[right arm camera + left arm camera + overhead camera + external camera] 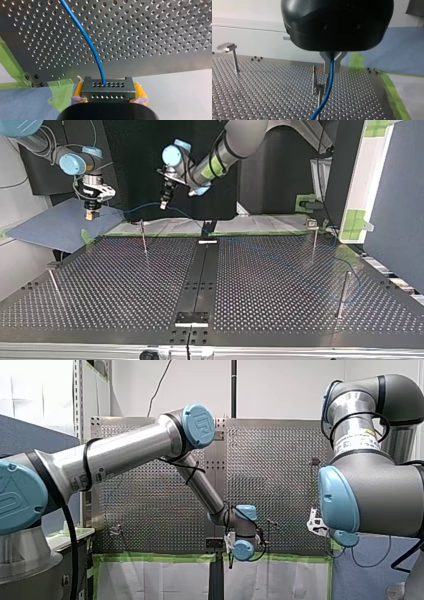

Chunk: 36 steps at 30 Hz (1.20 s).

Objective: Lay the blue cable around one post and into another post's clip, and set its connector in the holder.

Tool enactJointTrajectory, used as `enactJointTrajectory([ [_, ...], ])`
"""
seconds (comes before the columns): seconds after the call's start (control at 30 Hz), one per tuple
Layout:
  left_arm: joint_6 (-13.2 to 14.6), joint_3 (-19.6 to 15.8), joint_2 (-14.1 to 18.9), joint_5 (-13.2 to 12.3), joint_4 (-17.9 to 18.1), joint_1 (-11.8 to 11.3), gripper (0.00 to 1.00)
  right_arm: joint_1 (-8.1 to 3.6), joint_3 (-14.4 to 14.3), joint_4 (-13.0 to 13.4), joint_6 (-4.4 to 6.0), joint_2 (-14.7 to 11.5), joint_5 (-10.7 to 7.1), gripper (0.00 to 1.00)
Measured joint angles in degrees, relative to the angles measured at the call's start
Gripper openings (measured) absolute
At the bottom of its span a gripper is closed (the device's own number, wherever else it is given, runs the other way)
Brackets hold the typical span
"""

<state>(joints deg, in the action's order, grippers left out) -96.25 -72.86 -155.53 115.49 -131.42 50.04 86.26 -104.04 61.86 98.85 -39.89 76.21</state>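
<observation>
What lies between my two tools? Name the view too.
Only the blue cable, running from the connector in my right tool to my left tool, seen in the top view.

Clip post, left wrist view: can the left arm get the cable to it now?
Probably yes: my left gripper, shut on the blue cable, hangs just above the clip post, nothing between.

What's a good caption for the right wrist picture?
My right gripper clamps the black connector between yellow-padded fingers, its blue cable arcing over the perforated table.
</observation>
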Motion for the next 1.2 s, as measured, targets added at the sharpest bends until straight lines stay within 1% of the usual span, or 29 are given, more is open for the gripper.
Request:
enactJointTrajectory([
  [0.23, -0.1, 0.6, 0.0, -0.4, 0.1, -1.2, 0.00, 0.35, 0.0, 0.4, -0.11, 0.0, -0.67, 0.00],
  [0.4, -0.3, 0.8, -0.1, -0.5, 0.0, -1.7, 0.00, 0.62, 0.0, 0.8, 0.10, 0.0, -1.66, 0.00],
  [0.53, -0.6, 1.2, -0.4, -0.6, -0.3, -1.9, 0.00, 0.73, 0.0, 1.0, 0.25, 0.0, -2.03, 0.00],
  [0.7, -0.7, 3.2, -2.2, -0.6, -2.1, -2.1, 0.00, 0.83, 0.0, 0.9, 0.36, 0.1, -1.97, 0.00],
  [0.8, -0.9, 4.0, -2.6, -0.6, -2.6, -2.2, 0.00, 0.78, 0.0, 0.8, 0.48, 0.1, -1.69, 0.00],
  [1.2, -1.4, 4.6, -2.8, -0.7, -2.9, -4.0, 0.00, 0.51, 0.2, 0.9, 1.16, 0.2, -1.10, 0.00],
])
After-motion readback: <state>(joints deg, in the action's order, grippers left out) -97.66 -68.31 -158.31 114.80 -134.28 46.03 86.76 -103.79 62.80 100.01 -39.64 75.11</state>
